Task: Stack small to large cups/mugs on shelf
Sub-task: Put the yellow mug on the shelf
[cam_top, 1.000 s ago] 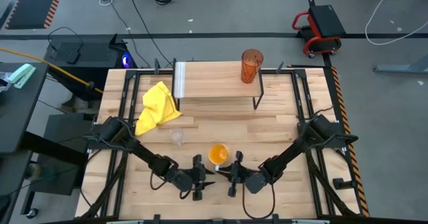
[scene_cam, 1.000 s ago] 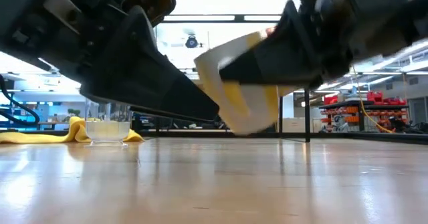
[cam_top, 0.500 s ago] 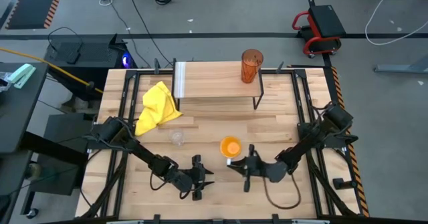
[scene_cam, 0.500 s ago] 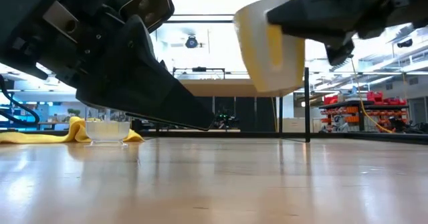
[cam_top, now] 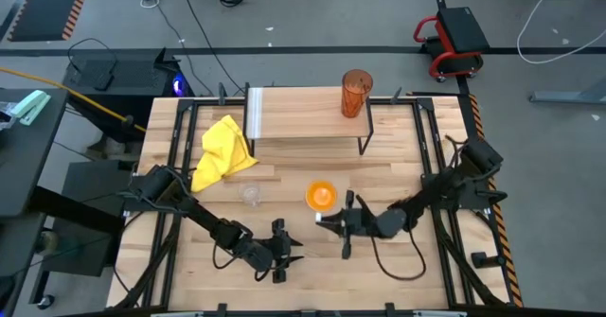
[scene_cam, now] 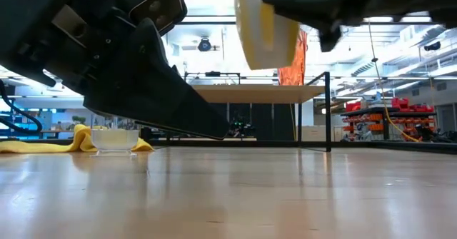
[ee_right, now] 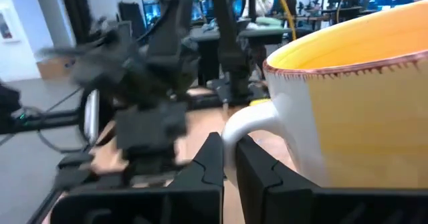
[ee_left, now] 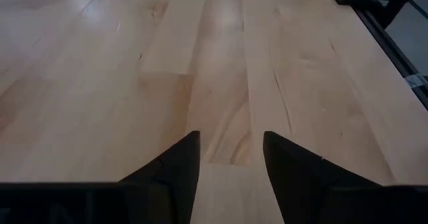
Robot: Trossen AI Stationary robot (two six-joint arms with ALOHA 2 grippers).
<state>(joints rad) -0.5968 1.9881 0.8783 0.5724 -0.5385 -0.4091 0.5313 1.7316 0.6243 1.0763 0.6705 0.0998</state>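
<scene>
The orange mug (cam_top: 321, 196), white outside, hangs in the air near the table's middle, and my right gripper (cam_top: 331, 219) is shut on it. In the low view the mug (scene_cam: 265, 25) is high above the table. The small clear glass cup (cam_top: 251, 196) stands on the table left of the mug. The amber tumbler (cam_top: 356, 93) stands on the shelf's (cam_top: 294, 118) right end. My left gripper (ee_left: 231, 158) is open low over bare table near the near edge (cam_top: 284, 251). My right gripper pinches the mug's white handle (ee_right: 246, 120) between its two fingers (ee_right: 212, 158), which close on the loop's lower part. The fingers come about level from the table's right. The mug is lifted clear of the table and is roughly upright, its mouth up.
A crumpled yellow cloth (cam_top: 222, 151) lies left of the shelf, by the table's left side. Black rails (cam_top: 431, 156) run along the table's left and right edges. Bare wood lies between the shelf's front legs and the grippers.
My right gripper has carried the mug up and toward the far edge. The mug was tilted low near the table a second ago. It is now upright and much higher. The left arm has kept still.
</scene>
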